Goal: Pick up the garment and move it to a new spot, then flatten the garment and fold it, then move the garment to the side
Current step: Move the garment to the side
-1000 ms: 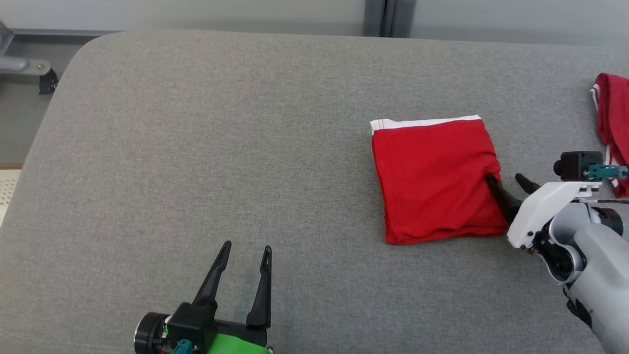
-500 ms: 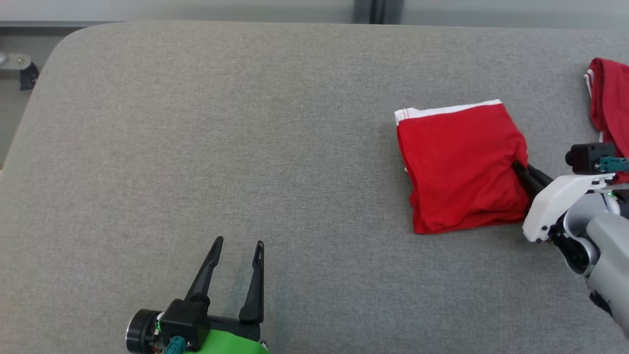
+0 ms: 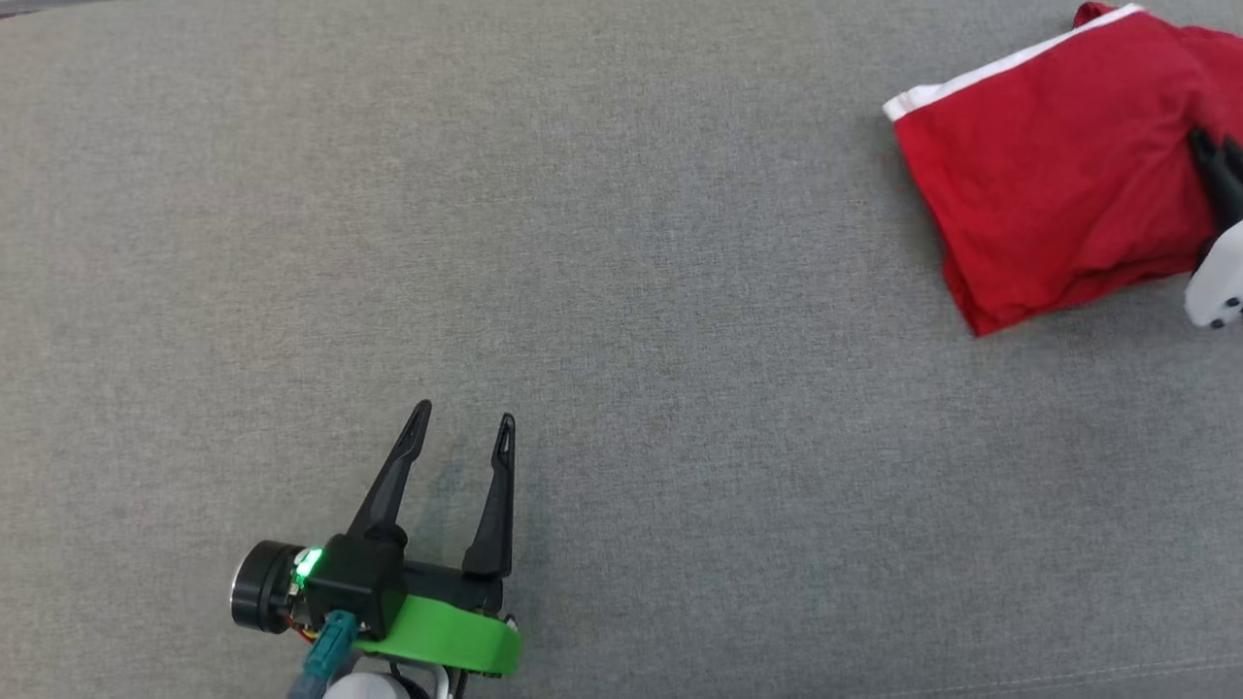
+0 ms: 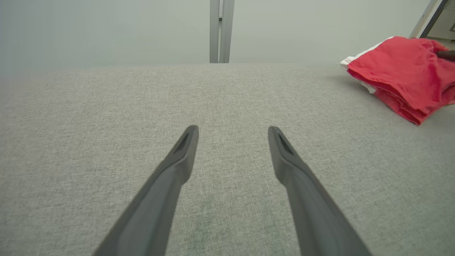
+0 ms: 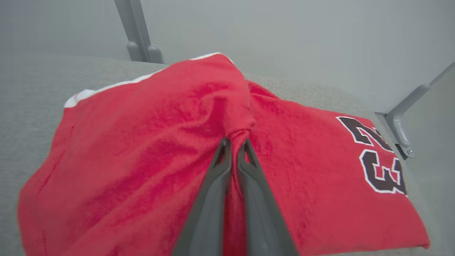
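Observation:
The garment [image 3: 1049, 165] is red with a white hem, folded into a rough square on the grey padded surface [image 3: 680, 291] at the upper right. My right gripper [image 3: 1214, 144] is shut on its right edge. The right wrist view shows the closed fingertips of that gripper [image 5: 234, 142] pinching a raised ridge of the garment [image 5: 149, 142]. My left gripper [image 3: 464, 416] rests open and holds nothing at the lower left, far from the cloth. Its wrist view shows the left gripper [image 4: 233, 129] over bare fabric, with the garment [image 4: 401, 74] off to the right.
Red cloth with dark numerals [image 5: 376, 156] lies flat just right of the pinched ridge. A grey post [image 4: 220, 32] stands behind the surface's far edge, and a metal bracket [image 5: 400, 131] sits at its right end.
My right gripper has shut on the garment's right edge and drawn it to the right, away from the left gripper. The head camera has tilted down. The left gripper has stayed open.

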Robot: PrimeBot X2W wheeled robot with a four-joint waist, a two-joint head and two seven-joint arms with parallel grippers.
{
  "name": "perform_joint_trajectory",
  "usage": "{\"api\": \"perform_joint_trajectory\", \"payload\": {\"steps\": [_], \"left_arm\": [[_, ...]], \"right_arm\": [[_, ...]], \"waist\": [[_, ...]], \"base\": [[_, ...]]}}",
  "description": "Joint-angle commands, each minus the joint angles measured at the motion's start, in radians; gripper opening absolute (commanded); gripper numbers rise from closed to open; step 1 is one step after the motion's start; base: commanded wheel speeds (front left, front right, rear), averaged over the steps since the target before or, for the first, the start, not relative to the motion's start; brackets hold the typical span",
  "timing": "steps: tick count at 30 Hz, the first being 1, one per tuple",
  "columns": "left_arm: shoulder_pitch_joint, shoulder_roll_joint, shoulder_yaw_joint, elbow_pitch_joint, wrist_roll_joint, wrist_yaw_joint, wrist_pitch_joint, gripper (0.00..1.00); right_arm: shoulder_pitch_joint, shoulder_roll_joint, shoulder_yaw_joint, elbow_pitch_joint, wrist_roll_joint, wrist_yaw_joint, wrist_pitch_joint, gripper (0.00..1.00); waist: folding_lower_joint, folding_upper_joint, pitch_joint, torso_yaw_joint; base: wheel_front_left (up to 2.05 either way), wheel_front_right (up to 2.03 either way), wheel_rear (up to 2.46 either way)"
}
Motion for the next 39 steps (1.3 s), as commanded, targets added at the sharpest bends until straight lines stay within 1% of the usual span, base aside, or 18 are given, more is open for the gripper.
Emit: {"api": "perform_joint_trajectory", "payload": {"steps": [1, 7, 13, 15, 20, 24, 25, 26, 27, 30, 33, 34, 35, 37, 39], "left_arm": [[-0.026, 0.002, 0.006, 0.001, 0.009, -0.007, 0.000, 1.00], [-0.058, 0.003, 0.012, 0.000, 0.027, -0.023, 0.000, 1.00], [-0.072, 0.003, 0.017, 0.000, 0.043, -0.035, 0.000, 1.00], [-0.074, 0.003, 0.018, -0.003, 0.044, -0.039, 0.000, 1.00], [-0.081, 0.003, 0.016, 0.002, 0.046, -0.046, 0.000, 1.00], [-0.090, 0.003, 0.006, 0.004, 0.045, -0.048, 0.000, 1.00], [-0.093, 0.003, 0.004, 0.004, 0.045, -0.049, 0.000, 1.00], [-0.094, 0.003, 0.004, 0.004, 0.046, -0.050, 0.000, 1.00], [-0.097, 0.003, 0.005, 0.004, 0.049, -0.050, 0.000, 1.00], [-0.099, 0.003, 0.008, 0.001, 0.051, -0.048, 0.000, 1.00], [-0.100, 0.003, 0.009, 0.003, 0.048, -0.043, 0.000, 1.00], [-0.099, 0.003, 0.008, 0.003, 0.045, -0.041, 0.000, 1.00], [-0.093, 0.003, 0.007, 0.002, 0.038, -0.035, 0.000, 1.00], [-0.079, 0.003, 0.007, 0.003, 0.029, -0.027, 0.000, 1.00], [-0.062, 0.003, 0.005, 0.007, 0.021, -0.018, 0.000, 1.00]], "right_arm": [[-0.036, -0.011, -0.005, 0.006, -0.015, -0.001, -0.015, 0.00], [-0.108, -0.070, -0.029, 0.016, -0.049, -0.001, -0.040, 0.00], [-0.140, -0.130, -0.066, 0.015, -0.078, -0.001, -0.047, 0.00], [-0.146, -0.159, -0.081, 0.017, -0.082, -0.001, -0.048, 0.00], [-0.131, -0.188, -0.093, 0.037, -0.089, -0.001, -0.047, 0.00], [-0.126, -0.202, -0.118, 0.080, -0.098, -0.001, -0.047, 0.00], [-0.128, -0.203, -0.127, 0.097, -0.107, -0.001, -0.047, 0.04], [-0.133, -0.201, -0.135, 0.113, -0.118, -0.001, -0.047, 0.51], [-0.146, -0.197, -0.150, 0.133, -0.137, -0.001, -0.047, 1.00], [-0.183, -0.182, -0.205, 0.184, -0.211, -0.001, -0.047, 1.00], [-0.202, -0.157, -0.289, 0.202, -0.332, -0.001, -0.047, 1.00], [-0.201, -0.139, -0.327, 0.183, -0.378, -0.001, -0.047, 1.00], [-0.166, -0.093, -0.407, 0.123, -0.446, -0.001, -0.047, 1.00], [-0.094, -0.026, -0.486, 0.031, -0.497, -0.001, -0.046, 1.00], [-0.011, 0.036, -0.541, -0.070, -0.536, -0.001, -0.047, 1.00]], "waist": [[0.0000, 0.0000, 0.069, -0.049], [0.0000, 0.0000, 0.116, -0.053], [0.0000, 0.0000, 0.142, -0.047], [0.0000, 0.0000, 0.150, -0.043], [0.0000, 0.0000, 0.157, -0.031], [0.0000, 0.0000, 0.159, -0.017], [0.0000, 0.0000, 0.161, -0.013], [0.0000, 0.0000, 0.162, -0.010], [0.0000, 0.0000, 0.164, -0.008], [0.0000, 0.0000, 0.165, -0.003], [0.0000, 0.0000, 0.151, 0.001], [0.0000, 0.0000, 0.140, 0.002], [0.0000, 0.0000, 0.115, 0.003], [0.0000, 0.0000, 0.082, 0.003], [0.0000, 0.0000, 0.040, 0.004]], "base": [[0.00, 0.00, 0.00], [0.00, 0.00, 0.00], [0.00, 0.00, 0.00], [0.00, 0.00, 0.00], [0.00, 0.00, 0.00], [0.00, 0.00, 0.00], [0.00, 0.00, 0.00], [0.00, 0.00, 0.00], [0.00, 0.00, 0.00], [0.00, 0.00, 0.00], [0.00, 0.00, 0.00], [0.00, 0.00, 0.00], [0.00, 0.00, 0.00], [0.00, 0.00, 0.00], [0.00, 0.00, 0.00]]}}
